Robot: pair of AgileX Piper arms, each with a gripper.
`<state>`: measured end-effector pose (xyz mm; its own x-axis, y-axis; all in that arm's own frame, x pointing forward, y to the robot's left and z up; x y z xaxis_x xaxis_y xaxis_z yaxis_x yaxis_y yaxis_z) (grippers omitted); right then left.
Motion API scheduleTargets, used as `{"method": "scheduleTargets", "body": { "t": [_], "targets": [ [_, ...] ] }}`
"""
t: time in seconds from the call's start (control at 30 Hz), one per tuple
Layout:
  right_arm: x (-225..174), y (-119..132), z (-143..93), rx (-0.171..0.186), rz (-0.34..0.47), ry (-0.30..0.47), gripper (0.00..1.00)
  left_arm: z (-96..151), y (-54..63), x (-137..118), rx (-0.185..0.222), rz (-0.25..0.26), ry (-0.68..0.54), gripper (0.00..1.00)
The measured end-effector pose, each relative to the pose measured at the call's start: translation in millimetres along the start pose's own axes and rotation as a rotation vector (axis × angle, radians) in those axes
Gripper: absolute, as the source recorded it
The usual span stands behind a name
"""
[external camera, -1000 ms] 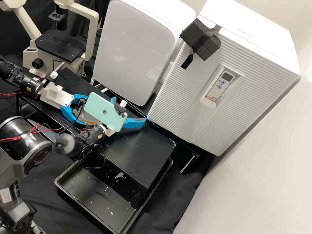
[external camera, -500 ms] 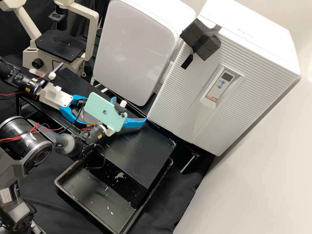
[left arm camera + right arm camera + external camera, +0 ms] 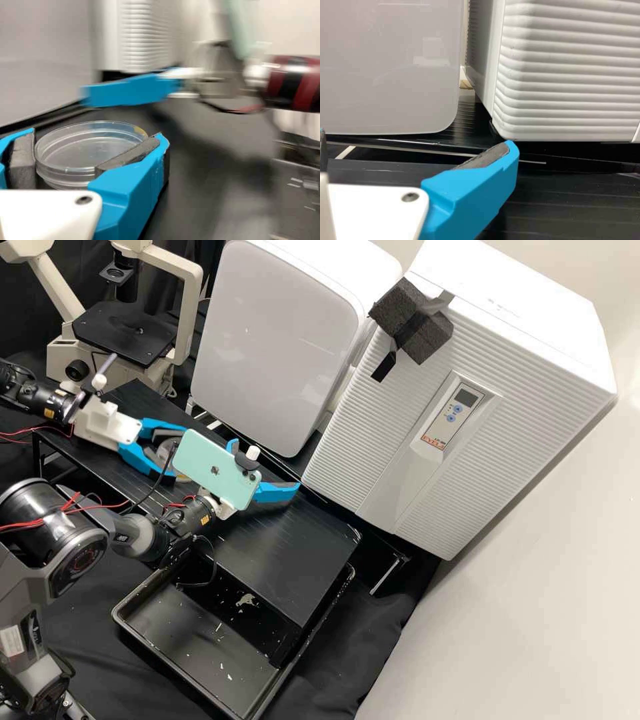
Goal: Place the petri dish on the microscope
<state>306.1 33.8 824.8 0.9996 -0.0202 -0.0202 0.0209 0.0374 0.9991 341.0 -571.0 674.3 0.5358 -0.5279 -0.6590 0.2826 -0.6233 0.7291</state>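
In the high view, my left gripper (image 3: 175, 452) is shut on the clear petri dish (image 3: 163, 451), partly hidden behind the phone on the other arm. The left wrist view shows the left gripper (image 3: 90, 152) with its dark pads at both sides of the petri dish (image 3: 82, 150), which lies roughly level. My right gripper (image 3: 265, 467) is beside it in the high view, open and empty. In the right wrist view, the right gripper (image 3: 415, 152) has its fingers wide apart. The microscope (image 3: 127, 333) stands at the back left, its black stage (image 3: 113, 340) bare.
A mint-green phone (image 3: 215, 470) is mounted on the right arm, close to the left gripper. Behind the bench (image 3: 287, 547) stand a white rounded unit (image 3: 273, 340) and a ribbed white cabinet (image 3: 373, 440). A black tray (image 3: 193, 653) lies at the front.
My left gripper has shifted a little toward the left and back, carrying the dish with it, and its wrist has turned slightly. The right arm has kept still.
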Motion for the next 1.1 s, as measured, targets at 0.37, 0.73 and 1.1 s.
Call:
{"method": "scheduleTargets", "body": {
  "t": [0.37,0.73,1.1],
  "targets": [
    [0.0,0.0,0.0,0.000,0.000,0.000,1.00,-58.6,7.0,-78.4,-0.163,0.138,0.316,0.00],
    [0.0,0.0,0.0,0.000,0.000,0.000,1.00,-60.7,3.2,-121.9,-0.243,0.206,0.382,0.00],
    [0.0,0.0,0.0,0.000,0.000,0.000,1.00,-50.3,10.1,-108.7,-0.234,0.219,0.335,0.00]
  ]
}}
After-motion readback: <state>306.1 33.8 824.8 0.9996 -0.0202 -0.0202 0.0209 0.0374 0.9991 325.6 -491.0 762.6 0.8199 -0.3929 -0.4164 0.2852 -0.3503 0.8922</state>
